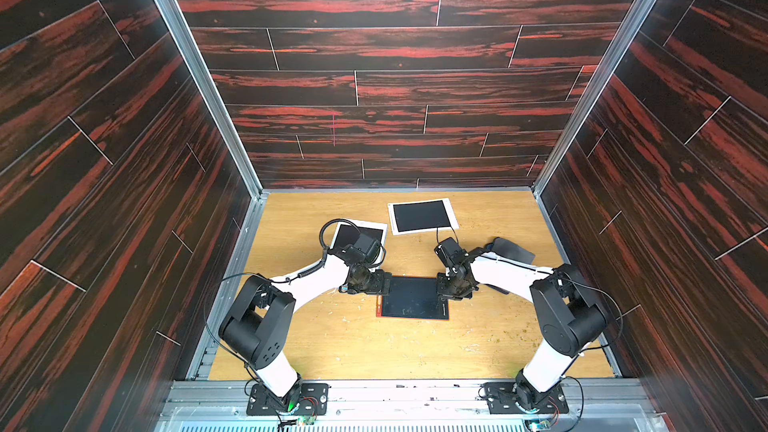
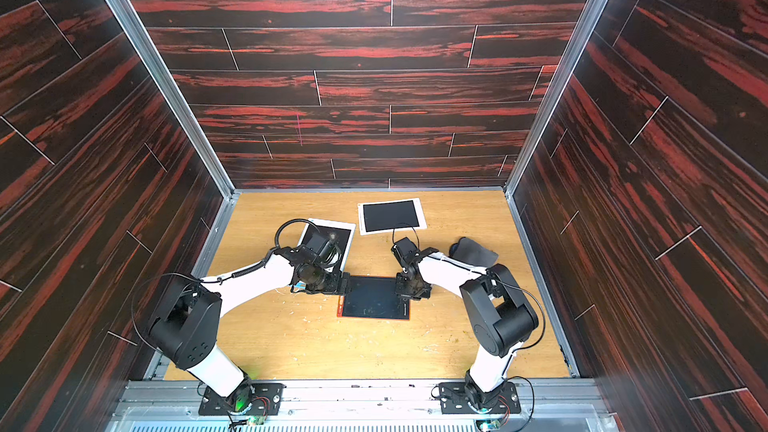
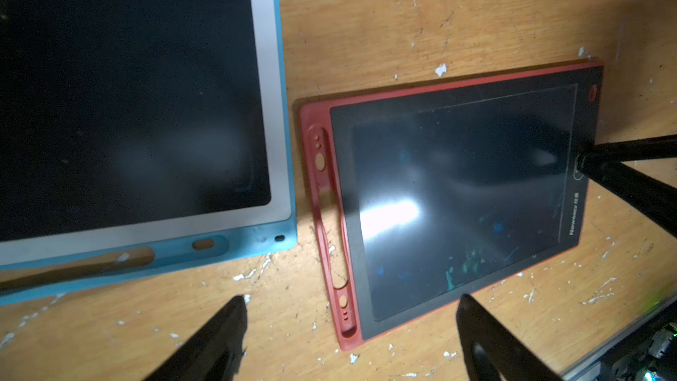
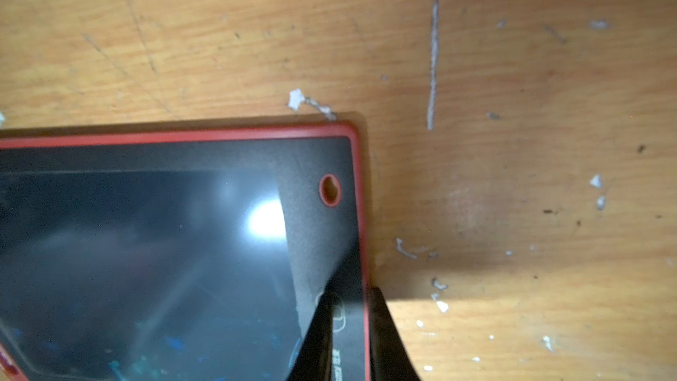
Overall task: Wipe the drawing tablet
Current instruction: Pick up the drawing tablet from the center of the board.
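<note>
— What closes the space in?
— Dark, red-streaked plank walls [image 1: 374, 47] on three sides of a pale wooden counter [image 1: 415, 351].

— And on the counter?
— In both top views the red-framed drawing tablet [image 1: 411, 299] lies flat mid-counter, between the two arms. Behind it sits a white-framed tablet [image 1: 422, 216]. A third, the blue-framed tablet [image 3: 280, 141], lies partly under the left arm. A dark cloth [image 2: 473, 251] lies beyond the right forearm.

— What do the wrist views add?
— The left one shows that blue rim, just beside the red frame and not touching, plus blue-green smears on the screen. The left fingers [image 3: 216, 339] spread wide, holding nothing, over its slotted edge.

— The right side?
— The right fingers [image 4: 317, 339] are drawn close, straddling the opposite edge, one tip on the bezel near a red-ringed hole [image 4: 329, 190]. Whether they pinch it, I cannot tell. White flecks [image 4: 296, 98] show close up.
</note>
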Available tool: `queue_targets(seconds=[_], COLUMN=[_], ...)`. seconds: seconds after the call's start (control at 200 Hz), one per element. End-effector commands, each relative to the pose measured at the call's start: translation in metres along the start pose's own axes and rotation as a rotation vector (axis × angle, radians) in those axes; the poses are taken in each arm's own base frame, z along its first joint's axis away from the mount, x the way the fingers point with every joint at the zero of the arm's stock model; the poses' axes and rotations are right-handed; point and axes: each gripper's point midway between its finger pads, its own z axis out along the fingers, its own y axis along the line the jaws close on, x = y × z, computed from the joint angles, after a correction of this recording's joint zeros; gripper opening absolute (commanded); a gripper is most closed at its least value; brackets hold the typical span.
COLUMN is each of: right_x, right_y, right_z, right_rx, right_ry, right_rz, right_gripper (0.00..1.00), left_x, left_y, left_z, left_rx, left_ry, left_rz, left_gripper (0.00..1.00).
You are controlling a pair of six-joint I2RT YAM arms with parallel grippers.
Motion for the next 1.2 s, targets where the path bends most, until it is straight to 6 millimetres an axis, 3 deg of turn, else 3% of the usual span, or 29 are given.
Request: queue_targets(seconds=[0.0, 0.175, 0.426, 0.546, 0.641, 0.777, 0.897, 1.052, 1.197], right_x=[0.11, 0.114, 0.124, 0.127, 0.128, 0.13, 0.132, 0.132, 0.135], right_y=[-0.066, -0.063, -0.059, -0.059, -0.061, -0.063, -0.065, -0.061, -0.058], right_z=[0.082, 0.083, 0.086, 0.086, 0.086, 0.085, 0.086, 0.086, 0.088], right_rx=[0.243, 0.224, 0.207, 0.205, 0.215, 0.229, 0.233, 0.213, 0.199], right_ry=[0.397, 0.413, 0.44, 0.441, 0.439, 0.442, 0.45, 0.451, 0.459], right_rz=[-0.018, -0.025, -0.036, -0.029, -0.024, -0.028, -0.029, -0.037, -0.044], right_gripper=[0.03, 0.19, 0.27, 0.23, 0.07, 0.0, 0.0, 0.18, 0.21], left_x=[0.005, 0.013, 0.016, 0.018, 0.02, 0.021, 0.021, 0.022, 0.022], left_y=[-0.001, 0.001, -0.007, -0.014, -0.017, -0.019, -0.021, -0.024, -0.027], left_z=[-0.005, 0.007, 0.019, 0.026, 0.031, 0.036, 0.038, 0.039, 0.039], left_rx=[0.021, 0.038, 0.088, 0.091, 0.095, 0.094, 0.097, 0.104, 0.11], left_ry=[-0.002, 0.029, 0.036, 0.044, 0.052, 0.057, 0.058, 0.059, 0.057], left_rz=[-0.003, -0.037, -0.071, -0.067, -0.069, -0.067, -0.066, -0.064, -0.057], left_gripper=[0.91, 0.91, 0.9, 0.9, 0.9, 0.9, 0.9, 0.9, 0.9])
